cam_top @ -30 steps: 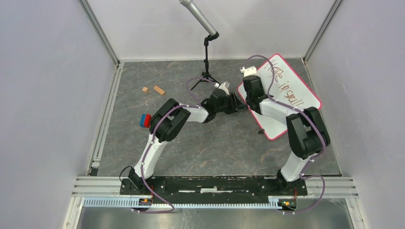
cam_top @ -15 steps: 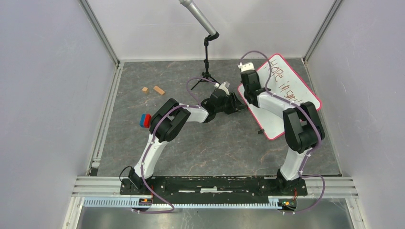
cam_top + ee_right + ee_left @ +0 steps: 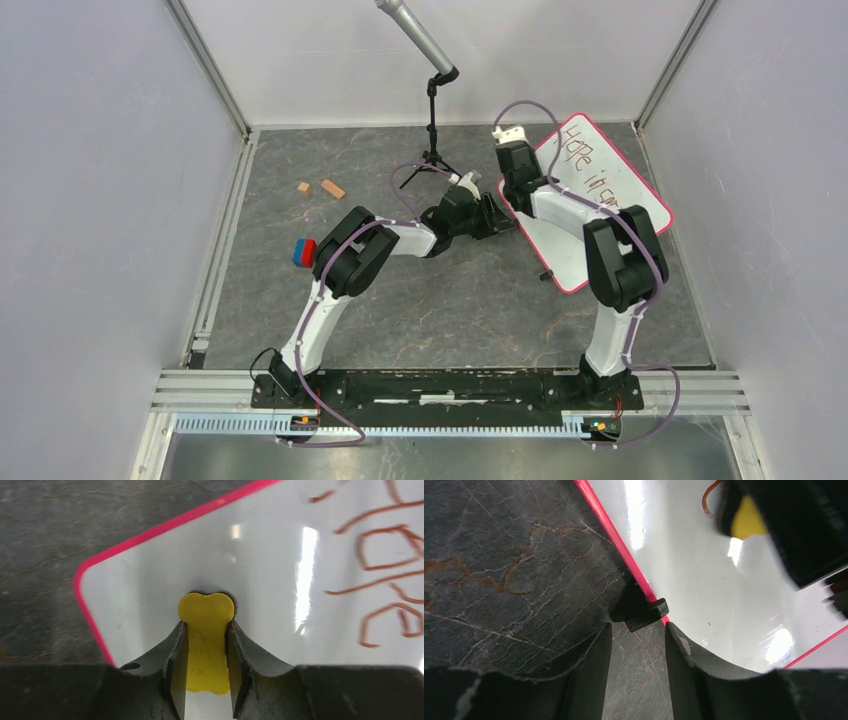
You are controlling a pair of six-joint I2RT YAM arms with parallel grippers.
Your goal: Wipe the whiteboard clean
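The whiteboard lies tilted on the grey floor at the back right, with red writing on it. My right gripper is shut on a yellow bone-shaped eraser and presses it on the board near its left corner. The right gripper has the writing to its right. My left gripper is open and empty at the board's left edge. In the left wrist view the left gripper is just short of a black foot on the pink rim, and the eraser shows above the board.
A microphone stand stands at the back centre. Two small wooden blocks lie at the back left. A red and blue block sits beside the left arm's elbow. Walls close in the left, right and back sides.
My right gripper has slid the eraser away from me along the board's left side, toward the far edge. The left arm has not moved.
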